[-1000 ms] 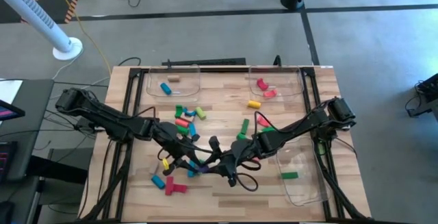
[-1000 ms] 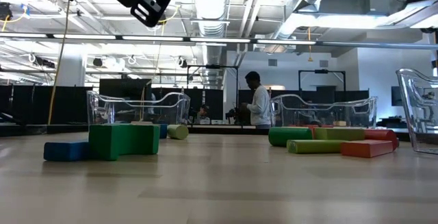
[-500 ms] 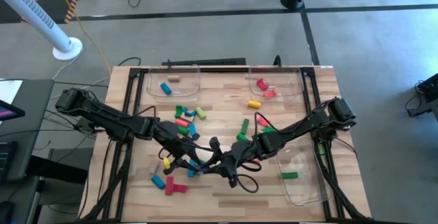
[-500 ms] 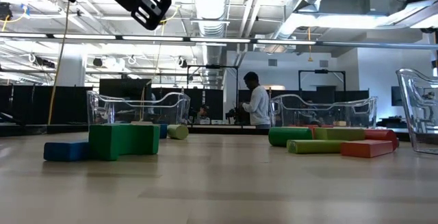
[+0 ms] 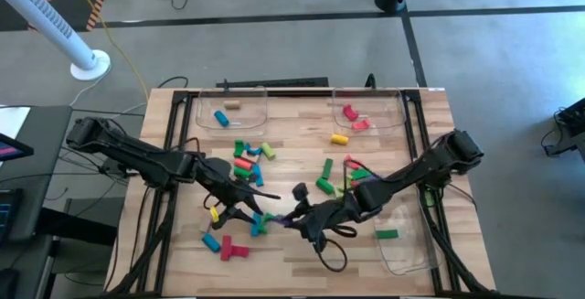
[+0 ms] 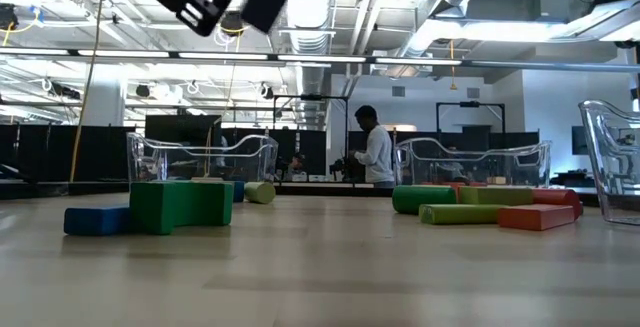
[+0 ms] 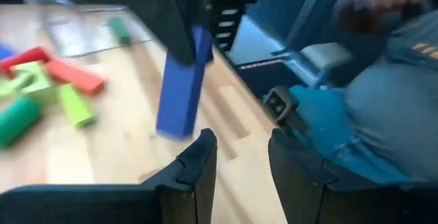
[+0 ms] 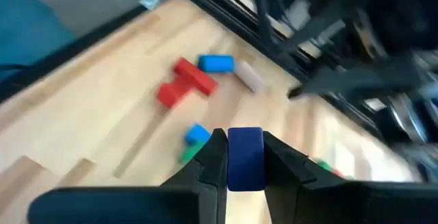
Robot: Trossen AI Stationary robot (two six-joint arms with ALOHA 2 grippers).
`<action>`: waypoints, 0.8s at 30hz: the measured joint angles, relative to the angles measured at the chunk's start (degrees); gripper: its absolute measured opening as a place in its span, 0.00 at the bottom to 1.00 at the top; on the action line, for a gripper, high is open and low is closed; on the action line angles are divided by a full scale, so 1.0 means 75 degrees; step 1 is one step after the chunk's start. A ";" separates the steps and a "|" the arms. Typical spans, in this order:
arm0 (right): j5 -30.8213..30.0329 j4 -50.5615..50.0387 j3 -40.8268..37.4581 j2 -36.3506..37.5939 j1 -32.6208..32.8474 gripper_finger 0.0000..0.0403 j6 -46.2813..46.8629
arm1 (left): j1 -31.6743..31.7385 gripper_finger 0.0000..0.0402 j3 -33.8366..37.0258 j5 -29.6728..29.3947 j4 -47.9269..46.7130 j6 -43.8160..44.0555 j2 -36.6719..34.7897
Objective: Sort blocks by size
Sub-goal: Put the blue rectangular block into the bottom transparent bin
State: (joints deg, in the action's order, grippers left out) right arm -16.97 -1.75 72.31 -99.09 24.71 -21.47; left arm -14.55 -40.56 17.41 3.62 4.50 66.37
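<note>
Holding a blue bar (image 8: 245,157), our right gripper (image 8: 244,157) is clamped on it above the table's near middle; the left wrist view shows the same bar (image 7: 181,87) hanging upright in those jaws. Our left gripper (image 7: 238,157) sits just beside it, fingers parted and empty.

Sorted so far, as we judge it:
- Far left tray (image 5: 258,93): one blue block (image 5: 220,117), one tan block (image 5: 232,103).
- Far right tray (image 5: 399,98): a few red or pink pieces (image 5: 351,113); a yellow block (image 5: 339,138) lies at its near edge, and we cannot tell whether it is inside.
- Near right tray (image 5: 411,258): one green bar (image 5: 387,234).

Left to sort: most of the stock. A mixed cluster (image 5: 249,155) of red, green and blue lies left of centre, green pieces (image 5: 325,175) at centre, and red and blue blocks (image 5: 228,247) near the front left. We put the task early, well under half done.

Surface: light wooden table (image 5: 302,116), dark frame rails along both sides.

Room: grey floor with cables and a white post (image 5: 50,20) at far left; in the low view, an open hall with ceiling ducts, dark partitions and one person (image 6: 374,148) standing far off.
</note>
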 joint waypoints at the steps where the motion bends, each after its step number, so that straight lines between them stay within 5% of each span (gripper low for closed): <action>1: -0.0268 -0.0342 0.0000 0.0134 0.0087 0.23 0.0163 | -0.0037 0.31 0.0000 -0.0210 -0.0328 -0.0055 -0.0133; 11: -0.2119 -0.4042 0.0000 0.2042 0.1045 0.23 0.3663 | -0.1066 0.31 0.0291 -0.2128 -0.3132 0.0567 -0.1122; 17: -0.2124 -0.6589 0.0000 0.2631 0.1443 0.23 0.6673 | -0.1851 0.31 0.0353 -0.3039 -0.3905 0.1154 -0.1169; 24: -0.1322 -0.8254 0.0000 0.2723 0.1834 0.23 0.8699 | -0.2349 0.31 0.0353 -0.3243 -0.4013 0.1667 -0.1169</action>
State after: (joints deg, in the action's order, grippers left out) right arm -26.89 -63.66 72.31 -78.67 38.47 43.77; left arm -32.17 -37.91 -6.92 -26.48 17.01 57.60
